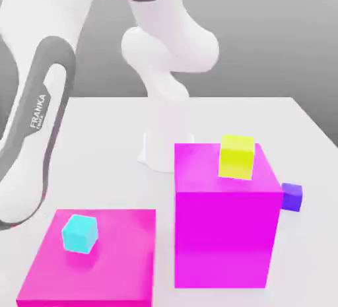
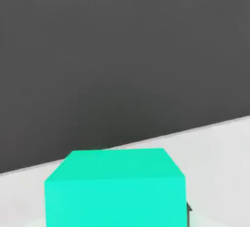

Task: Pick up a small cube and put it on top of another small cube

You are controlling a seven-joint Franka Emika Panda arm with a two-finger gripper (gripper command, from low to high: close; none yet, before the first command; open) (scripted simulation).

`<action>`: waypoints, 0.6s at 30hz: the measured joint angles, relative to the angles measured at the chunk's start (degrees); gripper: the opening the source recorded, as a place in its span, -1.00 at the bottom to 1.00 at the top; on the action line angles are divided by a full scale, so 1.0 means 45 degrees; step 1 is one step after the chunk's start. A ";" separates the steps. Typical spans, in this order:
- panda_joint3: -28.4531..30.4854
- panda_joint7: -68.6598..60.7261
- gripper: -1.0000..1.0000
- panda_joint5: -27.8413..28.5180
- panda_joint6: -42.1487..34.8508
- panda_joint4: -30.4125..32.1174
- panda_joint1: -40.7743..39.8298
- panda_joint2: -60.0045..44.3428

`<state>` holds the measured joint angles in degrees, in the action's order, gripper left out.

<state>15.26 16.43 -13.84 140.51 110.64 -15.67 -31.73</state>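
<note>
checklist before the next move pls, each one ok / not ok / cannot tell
- teal-green cube in view close to the hand: ok
- light cyan cube resting on the low magenta block: ok
- yellow cube on top of the tall magenta block: ok
- blue cube fully visible in the exterior view: not ok, the tall block partly covers it
- teal-green cube lifted clear of its support: cannot tell

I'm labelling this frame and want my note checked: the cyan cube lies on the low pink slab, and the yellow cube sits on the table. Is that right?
Not quite: the exterior view shows the yellow cube on top of the tall magenta block, not on the table.
</note>
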 joint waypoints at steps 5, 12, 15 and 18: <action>-0.0571 0.0049 -1.00 0.0645 -0.1104 0.1118 0.1257 0.2311; -0.1692 0.0087 -1.00 0.1507 -0.2641 0.2711 0.2881 0.5543; -0.2152 0.0043 -1.00 0.1794 -0.3306 0.3393 0.3773 0.6920; -0.2514 -0.0021 -1.00 0.2059 -0.3970 0.4075 0.4476 0.8297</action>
<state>3.94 16.34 -4.57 122.65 128.98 4.48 5.61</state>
